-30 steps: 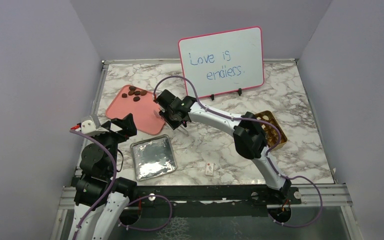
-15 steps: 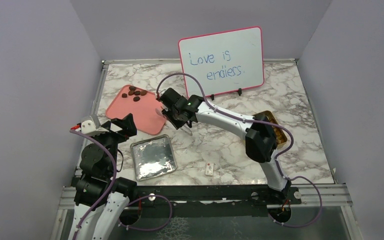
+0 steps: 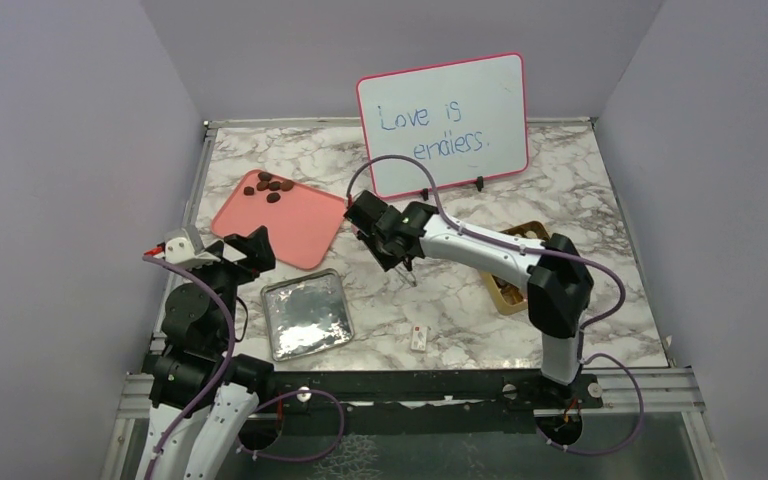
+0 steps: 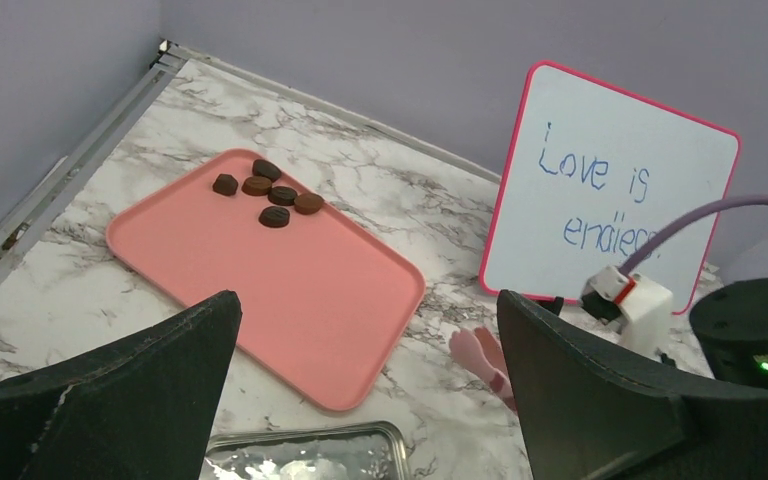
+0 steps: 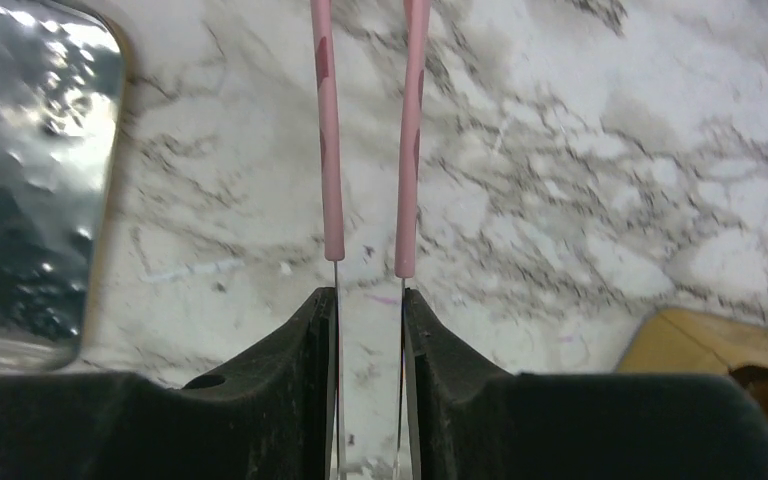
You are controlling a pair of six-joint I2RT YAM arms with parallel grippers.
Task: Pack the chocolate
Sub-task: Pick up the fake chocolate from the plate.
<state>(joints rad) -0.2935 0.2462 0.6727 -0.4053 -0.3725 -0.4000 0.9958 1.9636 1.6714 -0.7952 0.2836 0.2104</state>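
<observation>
Chocolate [image 3: 268,186] lies as six dark pieces clustered at the far corner of the pink tray [image 3: 300,235], well apart from the gold box [image 3: 508,295], judged to be its destination. Over bare marble between tray and box hangs the right gripper [image 5: 368,300], its fingers pressed onto the steel blades of pink-tipped tweezers [image 5: 329,150], a tool suited to pieces far smaller than the fingers; whether the tips carry a piece cannot be told. By the tray's near edge, the left gripper [image 4: 365,310] hangs spread wide and empty above the silver tin [image 3: 305,315].
</observation>
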